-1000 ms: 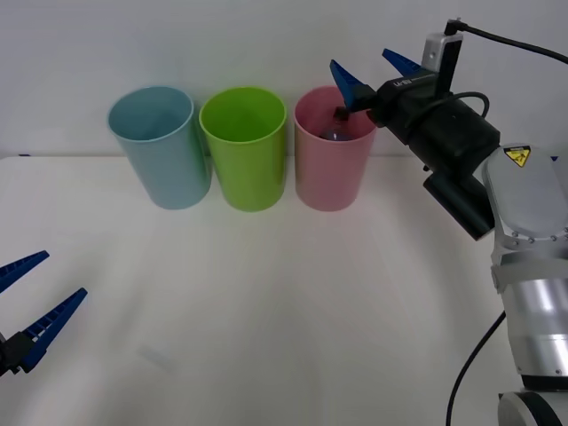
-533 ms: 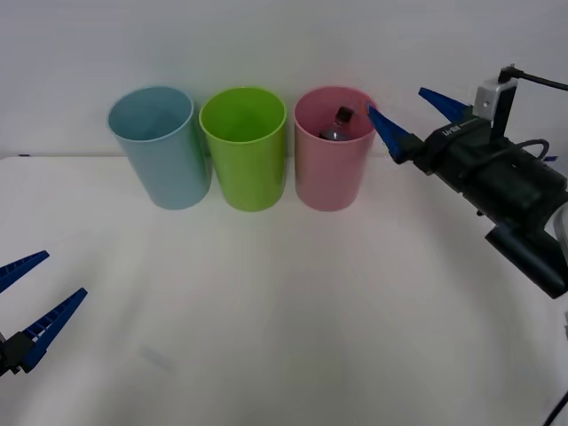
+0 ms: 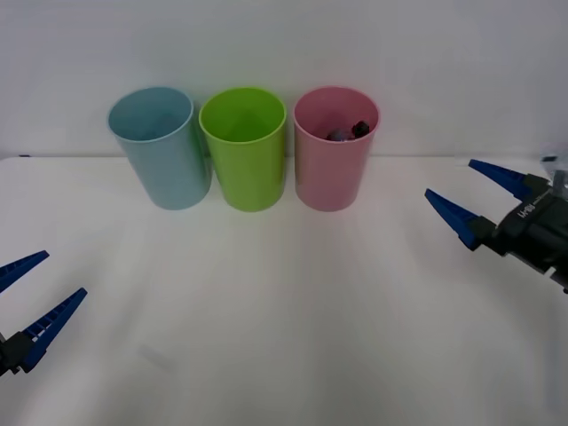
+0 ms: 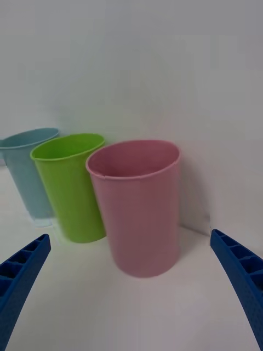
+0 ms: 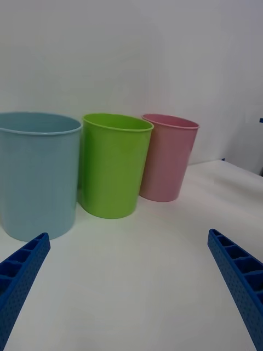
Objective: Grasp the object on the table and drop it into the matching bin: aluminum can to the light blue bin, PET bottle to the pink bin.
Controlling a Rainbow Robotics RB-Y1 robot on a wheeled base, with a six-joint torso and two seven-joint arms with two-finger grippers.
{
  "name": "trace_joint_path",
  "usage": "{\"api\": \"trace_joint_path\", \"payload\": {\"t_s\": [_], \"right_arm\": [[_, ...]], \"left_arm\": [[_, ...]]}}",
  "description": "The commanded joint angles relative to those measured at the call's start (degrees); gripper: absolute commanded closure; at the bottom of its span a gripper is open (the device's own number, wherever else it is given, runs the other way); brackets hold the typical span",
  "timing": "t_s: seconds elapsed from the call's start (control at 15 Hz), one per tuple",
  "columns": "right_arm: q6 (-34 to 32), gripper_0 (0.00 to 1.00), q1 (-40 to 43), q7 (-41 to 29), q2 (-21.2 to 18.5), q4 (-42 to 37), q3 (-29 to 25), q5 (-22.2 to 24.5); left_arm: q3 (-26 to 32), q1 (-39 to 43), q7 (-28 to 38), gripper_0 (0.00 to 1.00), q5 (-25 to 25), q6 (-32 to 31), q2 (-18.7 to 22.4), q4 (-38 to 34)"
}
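Three cups are standing in a row at the far side of the table (image 3: 284, 337): the light blue bin (image 3: 160, 146) on the robot's left, a lime green cup (image 3: 244, 146) in the middle, and the pink bin (image 3: 335, 149) on the right, each just beside its neighbour. Inside the pink bin the PET bottle (image 3: 346, 133) is lying below the rim; its black cap and a rounded part of the clear body are showing, though whether it is leaning on the wall or resting flat cannot be told from the front view. So the drop appears done, and the step in hand is judged to be clearing the arm away.

The right gripper (image 3: 479, 197) is hanging over the table's right side, well apart from the pink bin, with its blue fingers spread wide and nothing between them. From its wrist camera the pink bin (image 4: 137, 208) is standing upright, with the lime green cup (image 4: 71, 186) and the light blue bin (image 4: 30, 170) beyond.

The left gripper (image 3: 31, 297) is waiting near the table's near-left corner, its fingers likewise spread and empty, facing the three cups.

To finish well, the right arm should be travelling away from the row at its present height, keeping the fingers apart and clear of the pink rim, since the tall tapering cups would probably tip at a light knock.
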Motion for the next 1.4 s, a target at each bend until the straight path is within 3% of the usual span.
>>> {"api": "trace_joint_path", "payload": {"t_s": [0.07, 0.73, 1.0, 1.4], "right_arm": [[-3.44, 0.0, 5.65, 5.59, 0.0, -0.01, -3.77, -2.27], [-8.89, 0.0, 25.87, 22.28, -0.09, 0.08, -8.61, -14.66], [-10.29, 0.0, 30.18, 26.94, -0.09, -0.01, -8.87, -17.29], [-12.31, 0.0, 32.99, 28.44, -0.09, -0.01, -8.78, -19.14]], "left_arm": [[0.0, 0.0, 0.0, 0.0, 0.0, 0.0, 0.0, 0.0], [0.0, 0.0, 0.0, 0.0, 0.0, 0.0, 0.0, 0.0], [0.0, 0.0, 0.0, 0.0, 0.0, 0.0, 0.0, 0.0], [0.0, 0.0, 0.0, 0.0, 0.0, 0.0, 0.0, 0.0]]}}
